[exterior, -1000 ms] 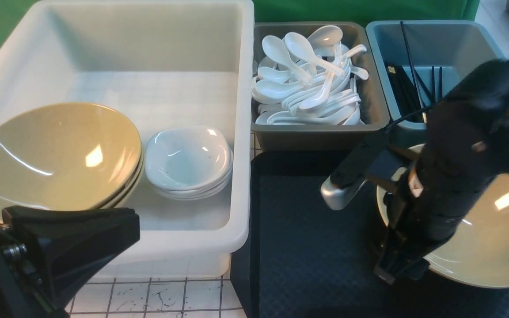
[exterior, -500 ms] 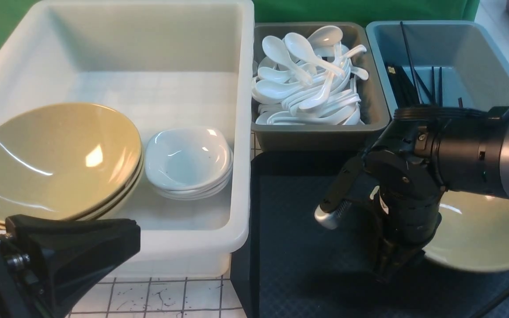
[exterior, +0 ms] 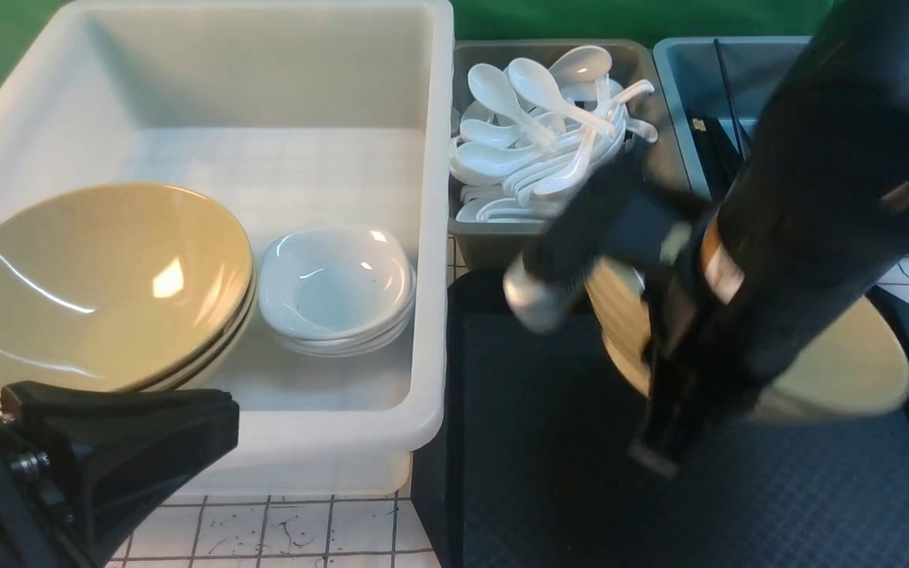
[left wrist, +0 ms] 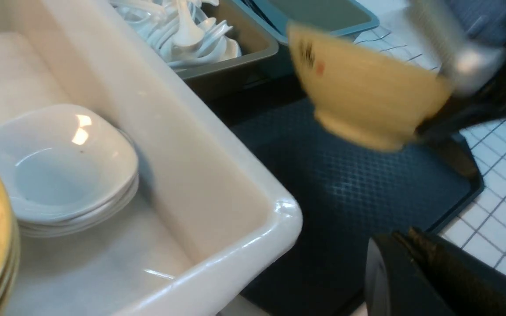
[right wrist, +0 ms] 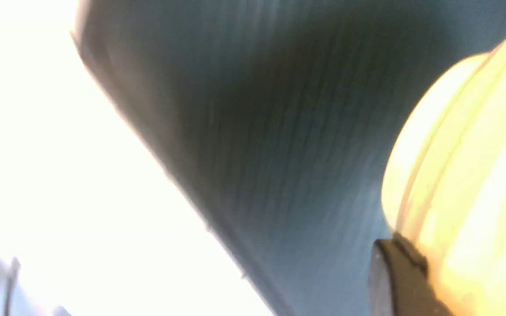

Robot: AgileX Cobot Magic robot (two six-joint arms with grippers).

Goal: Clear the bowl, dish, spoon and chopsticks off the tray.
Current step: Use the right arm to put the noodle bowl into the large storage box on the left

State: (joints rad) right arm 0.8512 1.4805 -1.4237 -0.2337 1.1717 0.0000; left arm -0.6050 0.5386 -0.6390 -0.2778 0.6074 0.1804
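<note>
Tan bowl (right wrist: 468, 184), glossy, seen close from outside, faint bands running along its wall. One black finger (right wrist: 393, 285) (only one shows) touches the bowl's edge. Beyond lies the dark tray (right wrist: 257, 131), streaked by blur; past its rim is a washed-out white area (right wrist: 59, 175).

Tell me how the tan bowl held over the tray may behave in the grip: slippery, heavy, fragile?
Probably slippery: the bowl looks glossy and the right gripper pinches only its rim. Tilted above the tray, its wide body may twist loose. It looks rigid, perhaps breakable if dropped.
</note>
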